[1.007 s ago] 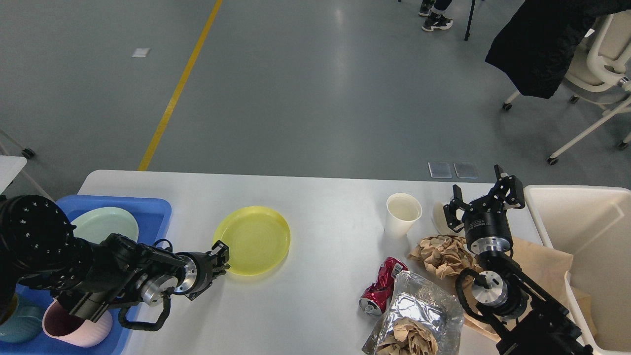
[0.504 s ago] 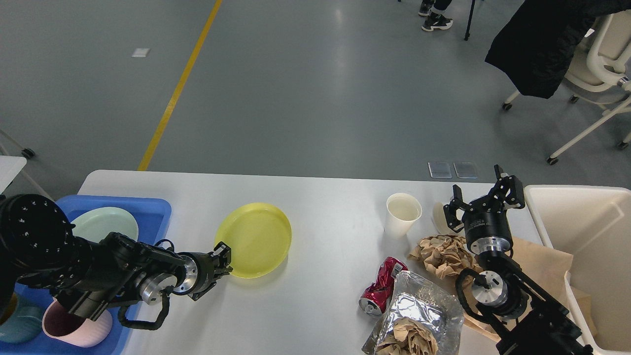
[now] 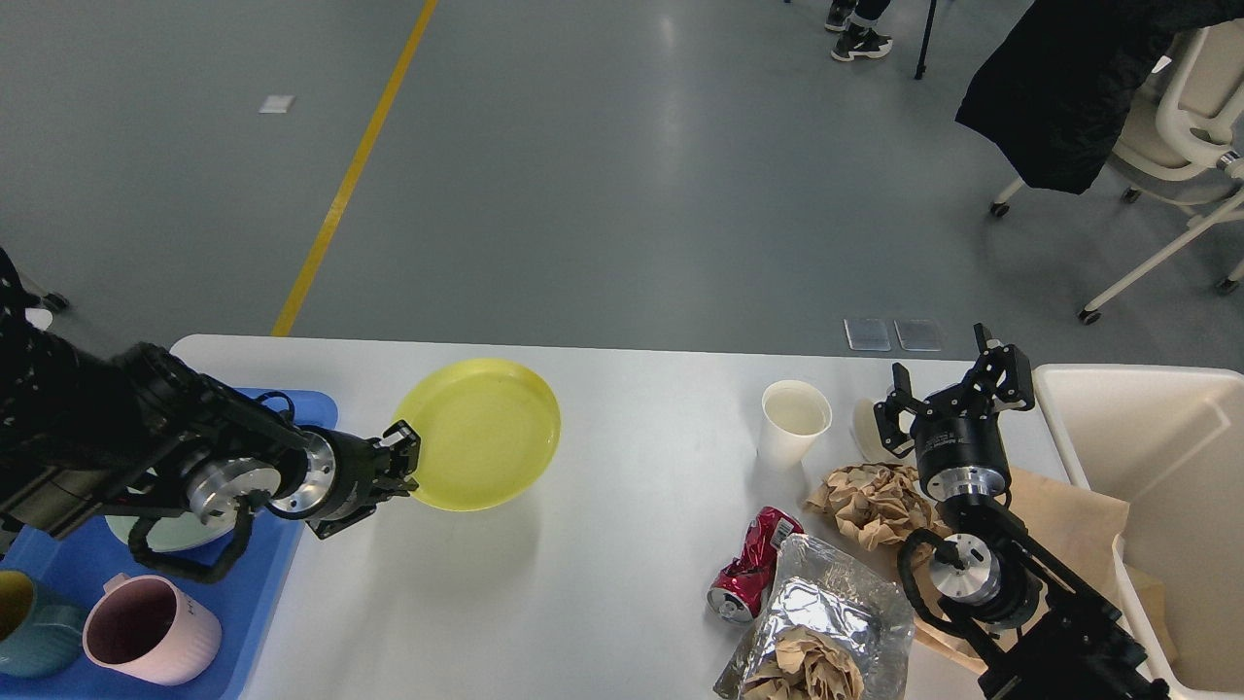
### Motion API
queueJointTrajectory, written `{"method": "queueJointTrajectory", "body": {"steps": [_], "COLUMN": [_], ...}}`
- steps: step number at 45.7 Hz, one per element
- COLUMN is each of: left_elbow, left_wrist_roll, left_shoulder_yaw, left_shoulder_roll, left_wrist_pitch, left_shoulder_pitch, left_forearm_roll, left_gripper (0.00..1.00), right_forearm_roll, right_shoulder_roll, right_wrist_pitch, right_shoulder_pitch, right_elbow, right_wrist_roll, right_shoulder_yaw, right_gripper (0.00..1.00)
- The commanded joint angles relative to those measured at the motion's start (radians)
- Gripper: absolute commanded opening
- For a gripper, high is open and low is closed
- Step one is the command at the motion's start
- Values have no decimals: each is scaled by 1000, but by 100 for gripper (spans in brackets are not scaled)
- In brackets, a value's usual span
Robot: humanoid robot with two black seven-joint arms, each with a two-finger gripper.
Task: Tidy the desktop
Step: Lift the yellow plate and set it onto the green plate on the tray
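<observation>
The white desktop [image 3: 622, 418] fills the lower half of the head view. My left gripper [image 3: 406, 459] is shut on the near-left rim of a yellow plate [image 3: 481, 433] and holds it tilted, lifted off the desktop, its shadow below. My right gripper [image 3: 948, 394] is open and empty, raised beside a white paper cup [image 3: 793, 423]. A crushed red can [image 3: 750, 576], crumpled brown paper [image 3: 873, 501] and a foil bag [image 3: 826, 632] stuffed with brown paper lie on the right side.
A blue tray [image 3: 262, 544] at the left edge holds a pale green plate [image 3: 160, 533], a pink mug [image 3: 151, 642] and a teal mug [image 3: 24, 622]. A beige bin [image 3: 1161, 486] stands at the right edge. A flat brown paper bag [image 3: 1069, 530] lies by the bin.
My left gripper has lifted the yellow plate off the desktop and moved it almost straight up. The right arm has not moved.
</observation>
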Motion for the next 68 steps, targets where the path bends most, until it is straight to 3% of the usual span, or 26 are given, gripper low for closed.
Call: {"method": "queueJointTrajectory", "body": {"steps": [1,7,11,21,29,40,46,56,62,68], "left_elbow": [-129,-178,-178,-130,-46,244,425,679,752,844], "left_wrist_roll": [3,52,80,75,86,120,124,167,219,227], "left_shoulder_yaw": [125,225,251,293,350,314,166,-127,-264,-307], "left_shoulder_roll": [0,-6,-2,21,181,478,567,587,575,522], "left_wrist_pitch": [-118,-303,-379,-380,-400,-402,-402,-393,-384,-383], "left_shoulder_pitch": [-248,-457,-517,-481,-432,-177,58,427,532,612], "left_forearm_roll": [9,72,92,97,109,255,298,310,310,305], "left_gripper": [0,0,0,0,0,0,0,0,0,0], "right_forearm_roll": [0,0,0,-1,0,0,0,0,0,0], "right_shoulder_roll": [0,0,0,0,0,0,0,0,0,0], "right_wrist_pitch": [0,0,0,0,0,0,0,0,0,0], "right_shoulder_pitch": [0,0,0,0,0,-2,-2,-2,-2,-2], "right_elbow": [-1,-1,-1,1,1,2,2,2,2,2], "right_wrist_roll": [0,0,0,0,0,0,0,0,0,0], "right_shoulder_yaw": [0,0,0,0,0,0,0,0,0,0], "right_gripper": [100,100,100,100,100,100,100,100,100,100]}}
